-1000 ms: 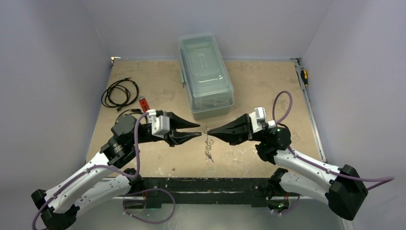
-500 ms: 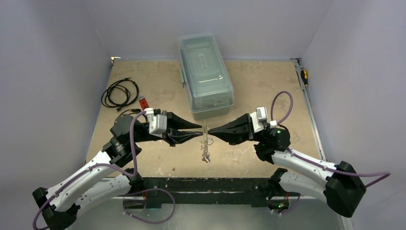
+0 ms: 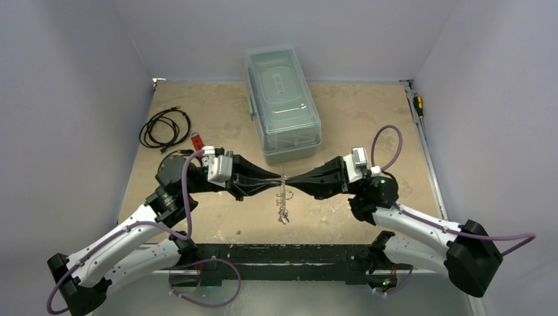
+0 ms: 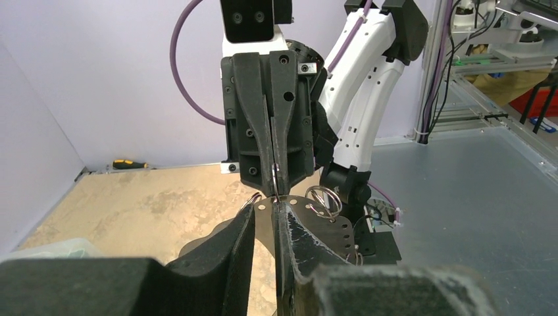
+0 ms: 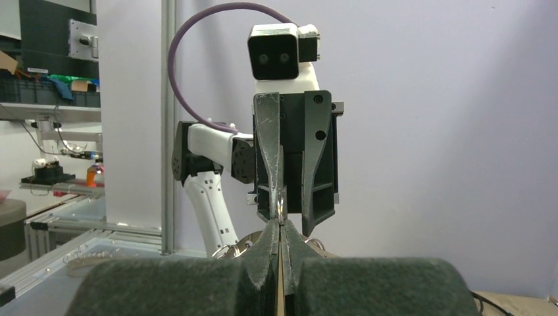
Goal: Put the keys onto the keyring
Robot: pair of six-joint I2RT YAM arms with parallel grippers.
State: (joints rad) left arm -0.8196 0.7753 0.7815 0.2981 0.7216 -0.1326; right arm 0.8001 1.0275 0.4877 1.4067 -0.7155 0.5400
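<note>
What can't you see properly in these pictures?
- Keys: top view, too small to pick out among the metal bits hanging on the keyring.
- Keyring's lower part: left wrist view, hidden behind the left gripper's own fingers.
- Most of the keyring: right wrist view, blocked by the right gripper's shut fingers.
- Inside the plastic box: top view, cloudy lid.

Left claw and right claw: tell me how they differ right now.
The right claw has its jaws pressed shut on the keyring; the left claw shows a clear gap between its jaws. The left claw points rightward in the top view, the right claw leftward. Both are black, the left nearly level, the right tilted upward, tip to tip at the keyring, which dangles below.
</note>
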